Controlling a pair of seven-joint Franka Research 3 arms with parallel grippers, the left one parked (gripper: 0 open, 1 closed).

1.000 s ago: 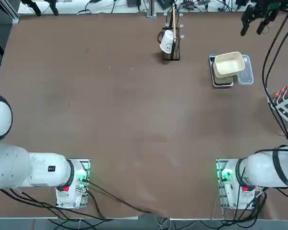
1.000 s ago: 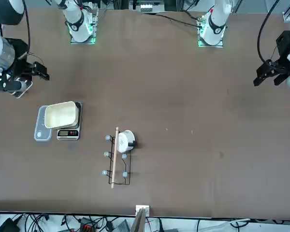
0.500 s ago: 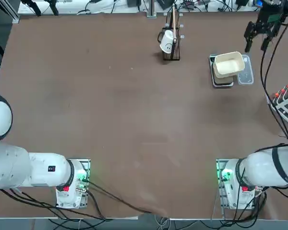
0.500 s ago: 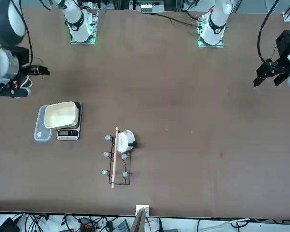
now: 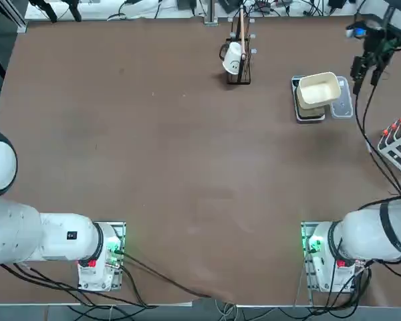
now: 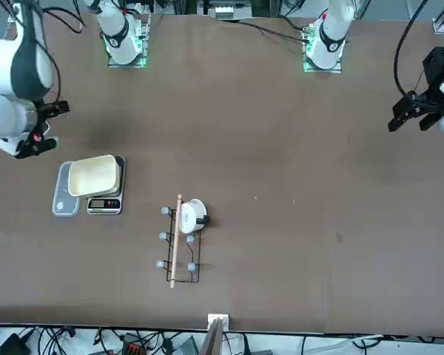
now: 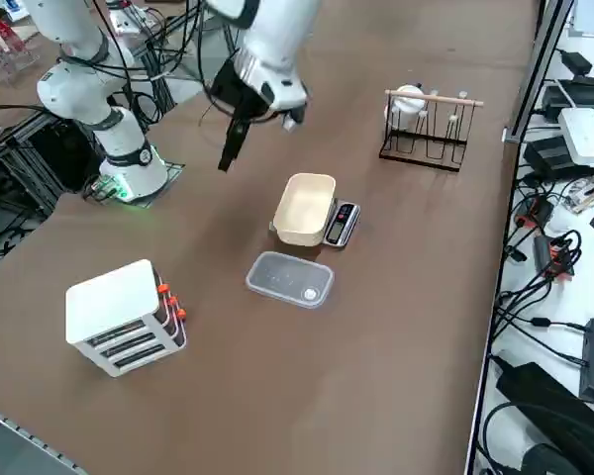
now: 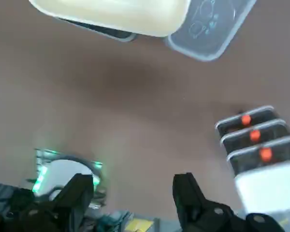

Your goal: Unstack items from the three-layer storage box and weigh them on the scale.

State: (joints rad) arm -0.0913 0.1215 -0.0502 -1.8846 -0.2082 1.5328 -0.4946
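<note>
Three orange-knobbed drawers front the white storage box (image 7: 124,317), below-beside your empty, spread right claw (image 7: 232,144); likely light and stiff, so pinch one knob.

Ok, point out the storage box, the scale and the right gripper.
storage box (image 7: 119,297): right side view, white top panel.
scale (image 7: 343,222): right side view, display end beside the tray.
right gripper (image 7: 228,148): right side view, between fingertips.

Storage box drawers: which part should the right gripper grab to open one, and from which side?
Probably the orange knob on a drawer front. The storage box stands upright with three stacked drawers, each with a small orange knob sticking out on the face toward the clear container. Come in level from that side. The right gripper hangs open above the table, empty.
</note>
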